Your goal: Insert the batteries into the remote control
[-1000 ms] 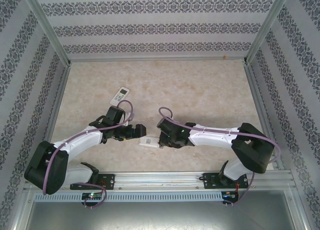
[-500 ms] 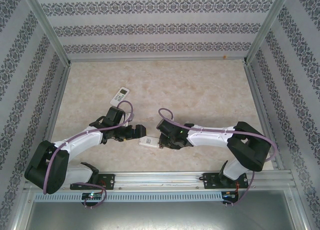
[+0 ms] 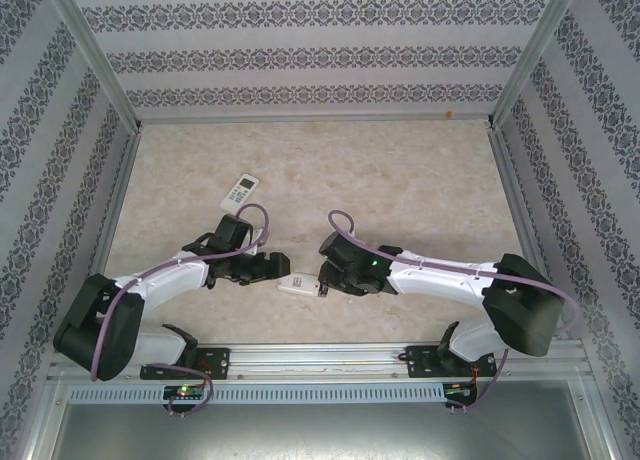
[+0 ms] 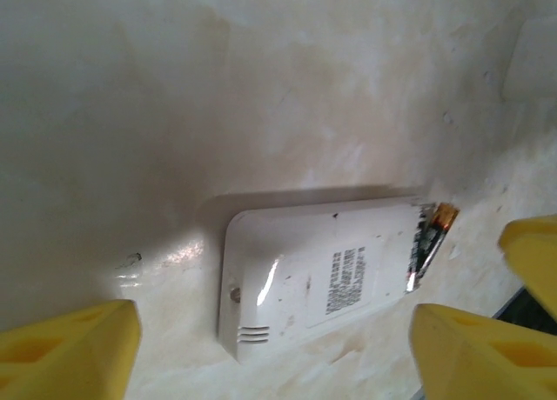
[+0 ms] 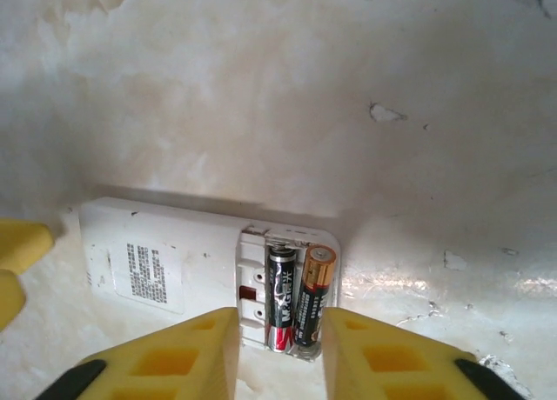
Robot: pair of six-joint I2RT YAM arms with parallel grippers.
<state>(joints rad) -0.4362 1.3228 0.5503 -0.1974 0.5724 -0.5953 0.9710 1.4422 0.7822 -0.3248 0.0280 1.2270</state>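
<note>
right gripper (image 5: 278, 335) jaws a narrow gap apart, nothing between them, just in front of the open battery bay of the remote (image 5: 170, 256). left gripper (image 4: 274, 330) spread wide around the remote's other end, not touching it. two batteries (image 5: 296, 297) lie side by side in the bay. remote sits face down near the table's (image 3: 400, 180) front edge, between both grippers. second remote (image 3: 240, 189) well apart, far left. table beige, marbled, scuffed, some glare; patterned walls (image 3: 320, 55). since a second ago right elbow swung outward, remote unmoved. batteries dark, one with a copper end.
</note>
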